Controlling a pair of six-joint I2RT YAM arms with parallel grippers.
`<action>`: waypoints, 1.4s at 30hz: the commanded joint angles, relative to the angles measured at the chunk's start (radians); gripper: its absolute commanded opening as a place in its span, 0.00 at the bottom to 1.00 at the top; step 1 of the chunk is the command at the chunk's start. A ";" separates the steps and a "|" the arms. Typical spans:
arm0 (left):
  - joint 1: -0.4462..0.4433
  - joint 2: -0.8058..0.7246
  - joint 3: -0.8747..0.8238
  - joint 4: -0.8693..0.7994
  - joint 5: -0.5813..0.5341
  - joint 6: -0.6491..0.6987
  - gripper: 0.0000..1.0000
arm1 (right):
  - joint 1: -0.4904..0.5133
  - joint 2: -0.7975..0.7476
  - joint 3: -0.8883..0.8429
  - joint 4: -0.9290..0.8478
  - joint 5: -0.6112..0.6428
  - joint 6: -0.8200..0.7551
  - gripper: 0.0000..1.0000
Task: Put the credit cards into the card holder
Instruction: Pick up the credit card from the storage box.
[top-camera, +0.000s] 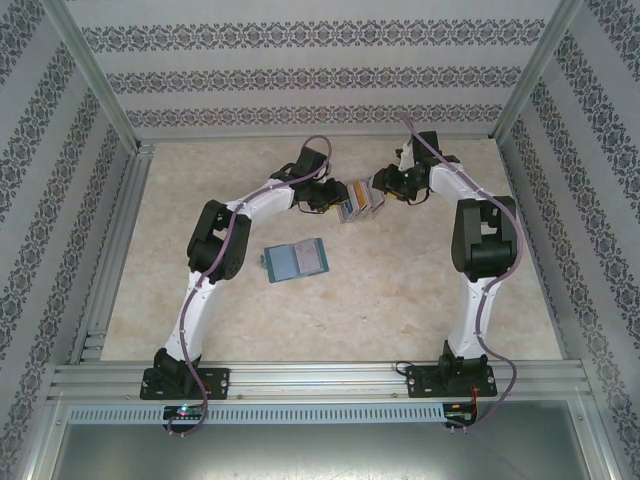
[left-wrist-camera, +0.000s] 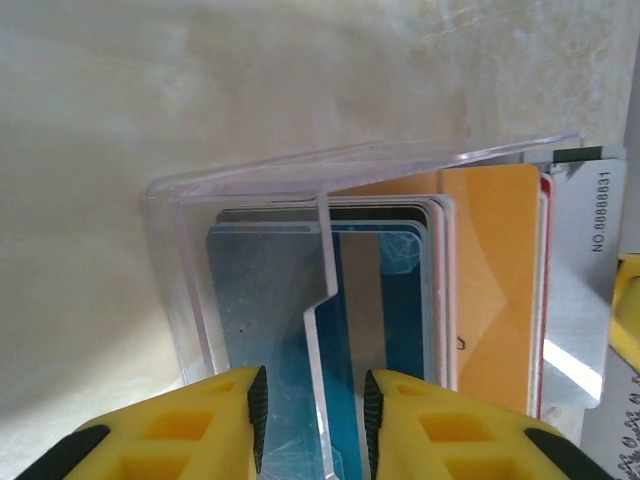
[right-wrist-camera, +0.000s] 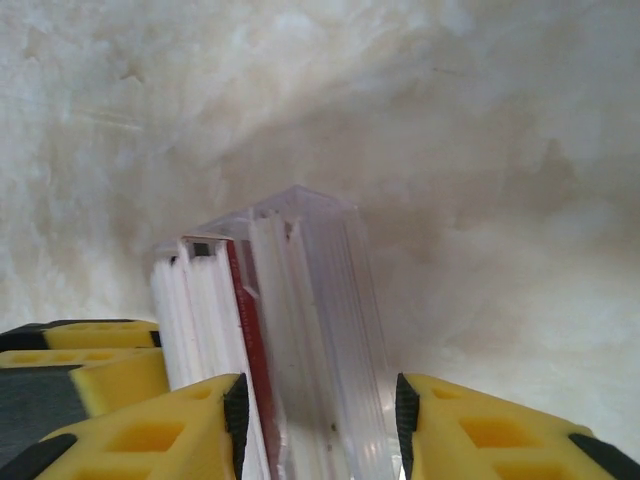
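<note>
The credit cards (top-camera: 360, 200) are a fanned stack, blue (left-wrist-camera: 395, 300), orange (left-wrist-camera: 495, 280) and silver, standing inside a clear plastic case (left-wrist-camera: 250, 185) at the far middle of the table. My right gripper (right-wrist-camera: 320, 435) is part open across the case (right-wrist-camera: 325, 300), and white and red card edges (right-wrist-camera: 200, 300) sit by its left pad. My left gripper (left-wrist-camera: 314, 425) is open, and a thin clear wall of the case runs between its fingers without touching either pad. The two grippers meet at the stack, left (top-camera: 335, 200) and right (top-camera: 385, 192). The teal card holder (top-camera: 297, 260) lies flat on the table, nearer the arm bases.
The beige marbled table (top-camera: 400, 300) is framed by aluminium rails (top-camera: 320, 375) at the near edge and patterned walls on three sides. The left arm's elbow (top-camera: 215, 245) hangs just left of the card holder.
</note>
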 joint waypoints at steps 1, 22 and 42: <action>-0.014 0.019 0.021 -0.001 0.008 -0.012 0.34 | 0.017 0.004 0.044 -0.013 -0.040 0.007 0.46; -0.031 0.039 0.012 0.019 0.024 -0.029 0.35 | 0.082 0.041 0.109 -0.162 0.118 -0.092 0.46; -0.033 0.032 -0.005 0.020 0.033 -0.033 0.35 | 0.098 -0.041 0.084 -0.138 0.072 -0.076 0.46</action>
